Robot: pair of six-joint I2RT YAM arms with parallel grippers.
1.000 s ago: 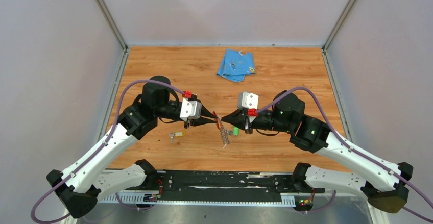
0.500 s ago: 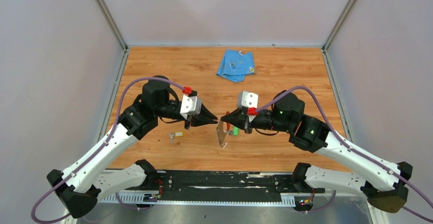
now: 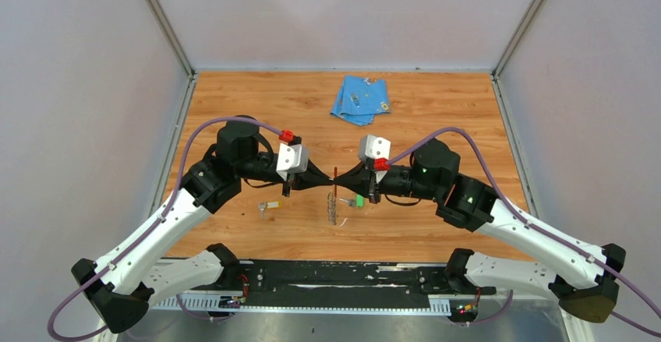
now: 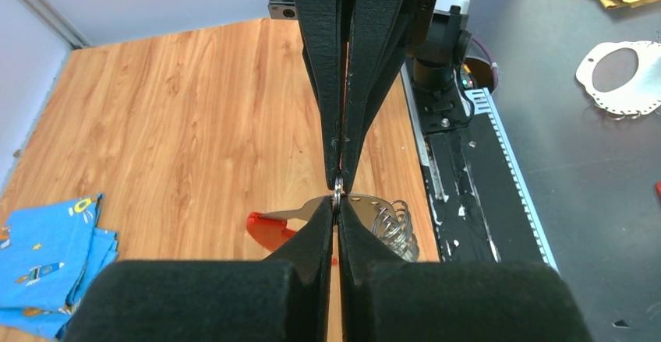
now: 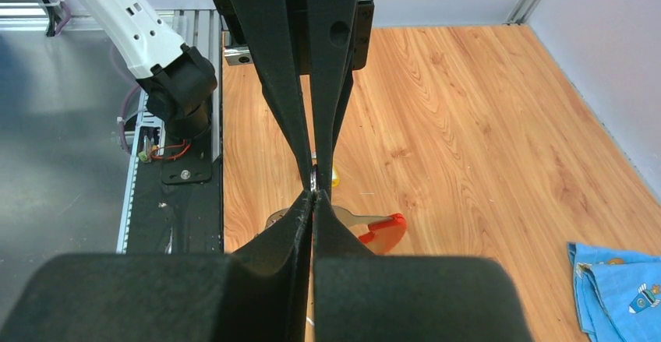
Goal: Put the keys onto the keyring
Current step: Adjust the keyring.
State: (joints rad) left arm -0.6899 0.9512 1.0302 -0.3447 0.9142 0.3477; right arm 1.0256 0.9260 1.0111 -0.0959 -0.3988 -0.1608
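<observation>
Pinching the keyring [image 3: 334, 202] from nine and three o'clock, left gripper [image 3: 325, 185] and right gripper [image 3: 343, 181] both clamp tight onto it.

wooden table [image 3: 436, 116], pale grey walls [image 3: 351, 15]

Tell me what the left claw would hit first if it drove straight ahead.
The left claw pinches the keyring; straight on, it would meet the right claw, which faces it tip to tip.
</observation>
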